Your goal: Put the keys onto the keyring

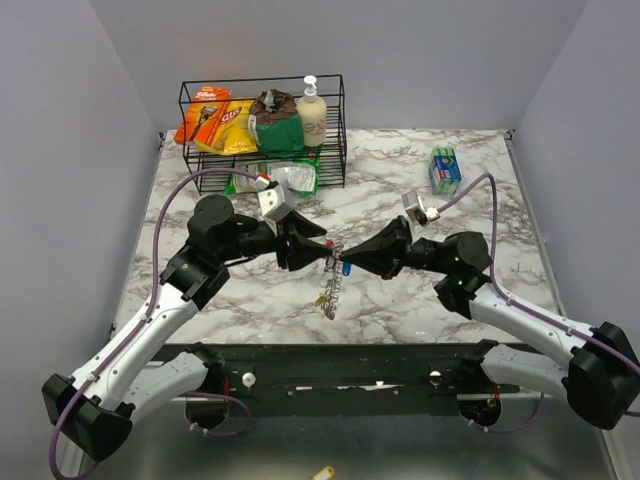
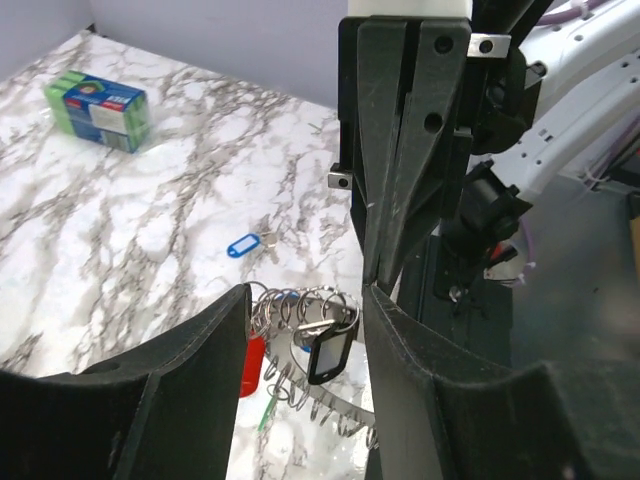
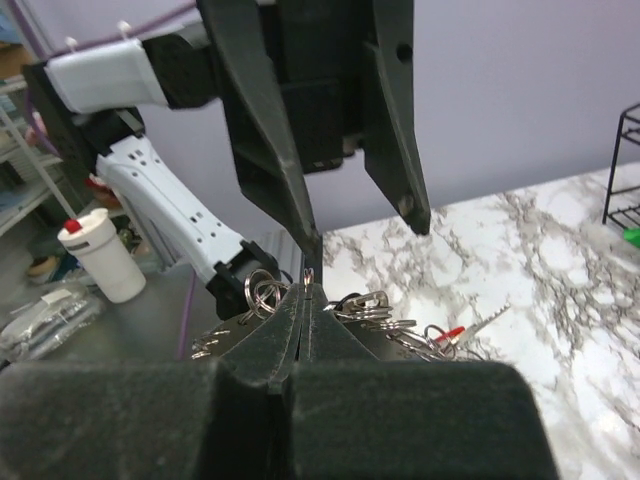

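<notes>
Between the two sets of jaws, above the white marble table (image 1: 380, 170), the thin silvery wire keyring (image 2: 285, 300) hangs with a bunch of coloured-tag metal keys (image 1: 330, 290). The right gripper (image 3: 305, 288) reaches inward, jaws clenched on the ring wire. The left gripper (image 2: 305, 295) faces it tip to tip, jaws released, straddling the bunch.

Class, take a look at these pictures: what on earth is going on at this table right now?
Over the marble table, the right gripper is shut, pinching the wire keyring, with a bunch of tagged keys hanging from it. The left gripper is open, straddling that bunch without gripping it. One blue-tagged key lies apart on the table, not yet on the ring.
</notes>
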Robot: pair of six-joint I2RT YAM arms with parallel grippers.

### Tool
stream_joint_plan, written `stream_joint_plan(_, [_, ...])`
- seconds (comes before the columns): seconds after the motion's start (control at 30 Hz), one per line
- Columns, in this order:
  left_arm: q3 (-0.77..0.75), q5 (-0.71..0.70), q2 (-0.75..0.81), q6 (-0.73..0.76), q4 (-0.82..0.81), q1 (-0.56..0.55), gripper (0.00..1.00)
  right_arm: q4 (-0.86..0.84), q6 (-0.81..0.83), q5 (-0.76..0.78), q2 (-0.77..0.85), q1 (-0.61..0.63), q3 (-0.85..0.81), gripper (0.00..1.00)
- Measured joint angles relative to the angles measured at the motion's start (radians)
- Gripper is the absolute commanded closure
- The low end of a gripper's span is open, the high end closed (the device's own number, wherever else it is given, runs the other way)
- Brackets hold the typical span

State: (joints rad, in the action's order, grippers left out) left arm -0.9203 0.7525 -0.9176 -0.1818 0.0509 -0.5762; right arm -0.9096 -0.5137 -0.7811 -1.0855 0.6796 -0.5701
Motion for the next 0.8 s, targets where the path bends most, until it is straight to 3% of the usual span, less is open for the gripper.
stream_joint_plan(0.43, [0.057, 0.192, 0.029, -0.126, -0.253, 0.007, 0.45, -0.172, -0.077, 0.000, 0.057, 0.000, 0.024, 0.99])
stream_joint_plan(0.8, [0.049, 0.211, -0.012, -0.103, -0.217, -0.040, 0.55, -0.175, -0.084, 0.000, 0.057, 0.000, 0.027, 0.99])
